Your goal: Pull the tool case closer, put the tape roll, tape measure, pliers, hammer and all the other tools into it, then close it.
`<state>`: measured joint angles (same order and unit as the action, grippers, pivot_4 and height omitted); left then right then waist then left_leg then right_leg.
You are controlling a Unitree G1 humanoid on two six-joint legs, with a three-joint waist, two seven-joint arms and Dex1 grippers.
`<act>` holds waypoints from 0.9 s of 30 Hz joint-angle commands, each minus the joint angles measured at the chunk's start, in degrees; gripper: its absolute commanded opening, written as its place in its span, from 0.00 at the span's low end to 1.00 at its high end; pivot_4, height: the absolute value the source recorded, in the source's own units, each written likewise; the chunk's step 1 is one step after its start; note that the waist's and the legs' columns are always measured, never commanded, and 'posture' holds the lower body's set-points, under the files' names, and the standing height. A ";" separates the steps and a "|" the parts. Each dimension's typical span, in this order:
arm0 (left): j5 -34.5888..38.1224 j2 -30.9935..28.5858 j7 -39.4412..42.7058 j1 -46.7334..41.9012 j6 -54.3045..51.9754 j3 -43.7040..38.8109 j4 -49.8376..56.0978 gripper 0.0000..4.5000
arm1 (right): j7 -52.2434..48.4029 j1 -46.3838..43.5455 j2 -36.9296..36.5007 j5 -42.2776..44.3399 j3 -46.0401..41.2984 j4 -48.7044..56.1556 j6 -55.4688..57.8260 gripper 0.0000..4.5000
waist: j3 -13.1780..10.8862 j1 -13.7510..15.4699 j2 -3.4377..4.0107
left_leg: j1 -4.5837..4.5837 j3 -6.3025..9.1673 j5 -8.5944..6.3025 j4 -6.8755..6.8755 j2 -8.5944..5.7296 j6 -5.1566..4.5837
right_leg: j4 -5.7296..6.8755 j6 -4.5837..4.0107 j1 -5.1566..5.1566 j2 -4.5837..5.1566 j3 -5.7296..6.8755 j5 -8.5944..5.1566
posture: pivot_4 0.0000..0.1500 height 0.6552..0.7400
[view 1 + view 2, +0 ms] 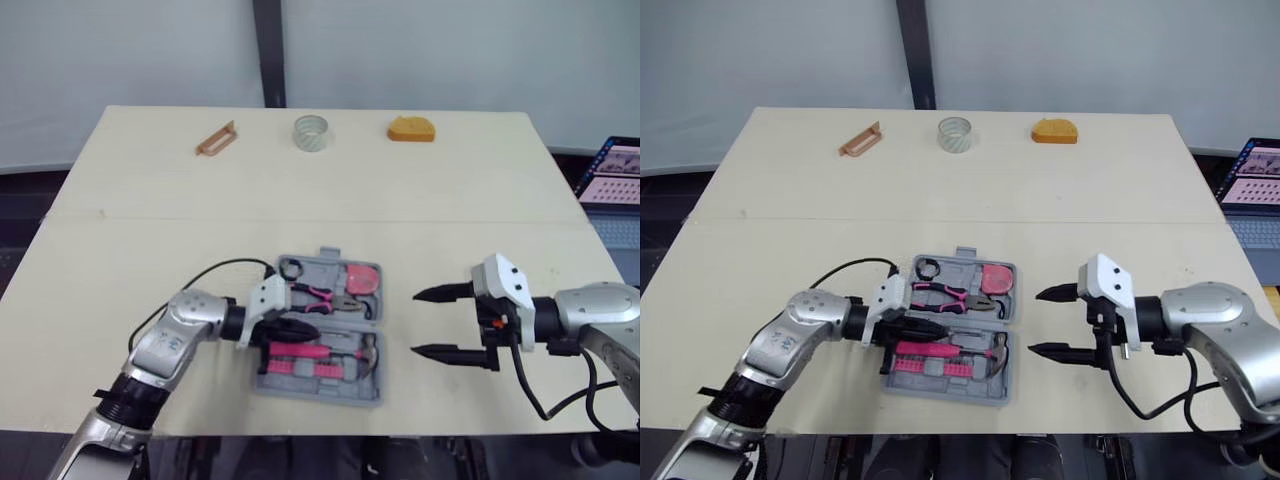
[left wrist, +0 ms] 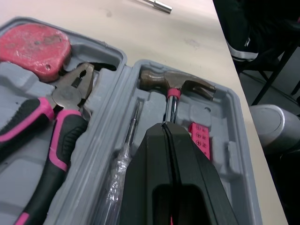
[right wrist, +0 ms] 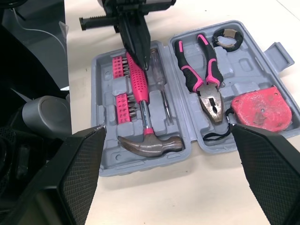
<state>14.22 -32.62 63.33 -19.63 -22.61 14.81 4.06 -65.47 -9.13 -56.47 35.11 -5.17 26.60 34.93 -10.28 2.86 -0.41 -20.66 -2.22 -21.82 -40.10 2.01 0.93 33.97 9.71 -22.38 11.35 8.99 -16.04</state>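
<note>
Pale wood tabletop point(image 1: 150, 250), and close to its near edge lies the grey tool case point(image 1: 320, 389), open flat. Its near half holds the hammer point(image 3: 140, 96), a screwdriver point(image 3: 159, 79) and red bits point(image 3: 123, 93); the far half holds the pliers point(image 3: 201, 70), red tape measure point(image 3: 260, 108) and small black tape roll point(image 3: 228, 37). The left gripper point(image 1: 312, 331) sits over the hammer's pink handle, jaws pressed together. The right gripper point(image 1: 415, 323) hangs just beside the case, jaws spread. Along the far edge: a tan bracket point(image 1: 216, 138), a clear roll point(image 1: 311, 133), an orange lump point(image 1: 411, 129).
</note>
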 commanded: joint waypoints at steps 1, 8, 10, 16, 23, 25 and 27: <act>-1.57 0.20 -0.24 0.46 2.69 1.15 -0.44 0.01 | -0.18 -0.47 0.16 0.15 -0.53 0.47 -0.94 1.00 | 0.00 -0.01 0.00 | 0.00 0.00 0.00 0.00 0.00 0.00 | 0.00 0.00 0.00 0.00 0.00 0.00 | 1.00 1.00; -3.63 0.76 0.13 0.88 5.36 3.31 -2.83 0.01 | -0.22 0.37 -0.13 0.02 -1.22 0.74 -0.79 1.00 | 0.00 -0.11 0.01 | 0.01 -0.01 0.00 0.01 0.00 0.00 | 0.00 0.00 0.00 0.00 0.00 0.00 | 1.00 1.00; -4.05 0.90 0.19 0.90 5.88 3.68 -3.23 0.01 | -0.18 0.52 -0.20 0.06 -1.35 0.87 -0.72 1.00 | 0.00 -0.10 0.01 | 0.01 -0.01 0.00 0.01 0.00 0.00 | 0.00 0.00 0.00 0.00 0.00 0.00 | 1.00 1.00; -5.93 0.82 0.31 1.18 7.67 5.32 -4.20 0.01 | -0.38 0.66 -0.65 0.09 -1.83 0.80 -0.64 1.00 | 0.01 -0.12 0.02 | 0.02 -0.01 0.00 0.01 0.00 0.00 | 0.00 0.00 0.01 0.00 0.00 0.00 | 1.00 1.00; -8.66 0.22 0.58 1.61 10.02 7.00 -5.18 0.01 | -0.52 0.88 -0.87 -0.05 -1.87 0.85 -0.68 1.00 | 0.04 -0.04 0.05 | 0.04 -0.01 0.00 0.01 0.00 0.00 | 0.00 0.00 0.04 0.00 0.00 0.00 | 1.00 1.00; -9.28 -0.04 0.77 1.93 10.58 7.44 -5.09 0.01 | -0.58 0.78 -0.91 -0.14 -1.78 0.78 -0.71 1.00 | 0.06 -0.04 0.06 | 0.06 -0.01 0.00 0.02 0.00 0.00 | 0.00 0.00 0.05 0.00 0.00 0.00 | 1.00 1.00; -10.53 -0.52 0.82 2.36 11.80 8.29 -5.26 0.01 | -0.69 0.66 -0.95 -0.31 -1.68 0.60 -0.81 1.00 | 0.08 -0.07 0.08 | 0.08 -0.01 0.00 0.02 0.00 0.00 | 0.00 0.00 0.06 0.00 0.00 0.00 | 1.00 1.00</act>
<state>6.37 -32.21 63.38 -19.17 -11.10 20.50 -0.52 -65.63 -8.35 -56.49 34.48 -5.19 26.58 34.90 -10.19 2.80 -0.34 -20.58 -2.23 -21.82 -40.07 2.01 0.93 33.97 9.72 -22.32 11.35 8.99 -16.04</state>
